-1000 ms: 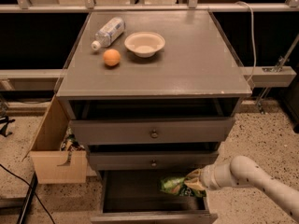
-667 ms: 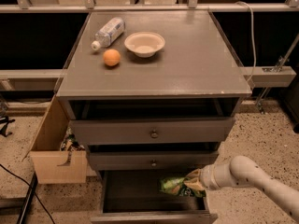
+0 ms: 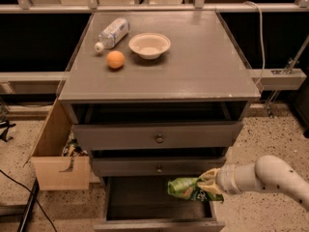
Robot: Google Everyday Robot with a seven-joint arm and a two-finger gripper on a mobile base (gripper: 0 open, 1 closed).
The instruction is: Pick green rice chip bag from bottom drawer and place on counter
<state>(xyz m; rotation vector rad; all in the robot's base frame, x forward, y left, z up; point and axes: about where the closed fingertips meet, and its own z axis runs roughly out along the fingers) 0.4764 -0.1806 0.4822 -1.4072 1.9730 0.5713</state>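
Note:
The green rice chip bag (image 3: 186,188) hangs over the open bottom drawer (image 3: 159,222), at its right side. My gripper (image 3: 208,183) comes in from the right on a white arm and is shut on the bag's right end. The bag is lifted just above the drawer's dark inside. The counter (image 3: 193,66) is the grey top of the cabinet, well above the gripper.
On the counter's back left lie a water bottle (image 3: 112,32) and an orange (image 3: 115,59), with a white bowl (image 3: 149,45) near the back middle. Two shallower drawers with knobs (image 3: 159,138) sit above the open one. A cardboard box (image 3: 58,153) stands left of the cabinet. A cable (image 3: 263,42) hangs at right.
The gripper and the bag have risen slightly over the drawer; otherwise nothing has moved.

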